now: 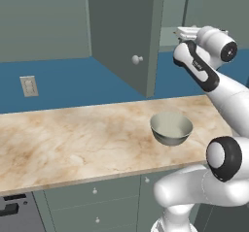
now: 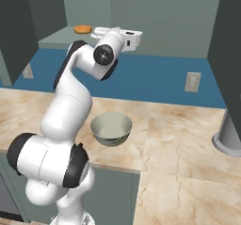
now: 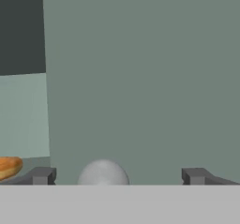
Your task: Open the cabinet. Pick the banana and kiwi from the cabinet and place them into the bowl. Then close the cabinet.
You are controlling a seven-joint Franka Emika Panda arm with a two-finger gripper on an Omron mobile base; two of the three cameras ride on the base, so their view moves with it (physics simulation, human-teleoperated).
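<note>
At the cabinet's lower edge, the fingers (image 3: 119, 175) stand spread wide with the shut door's (image 3: 140, 78) knob (image 3: 103, 174) between them, nearer the one on the hand view's left. The other door (image 1: 121, 32) already hangs open, and the banana (image 2: 83, 29) lies on the shelf (image 2: 56, 38) just beside the shut door's edge. The bowl (image 1: 170, 138) waits on the bench (image 1: 73, 139) below.

The step in hand looks like opening door 2. To do it well, centre the knob between the fingers first, then push forward until the tips pass its widest part before closing. Pull along the door's arc, not straight back, or the round knob may slip out. Keep clear of the banana, which sits close. The kiwi is probably behind this door.
</note>
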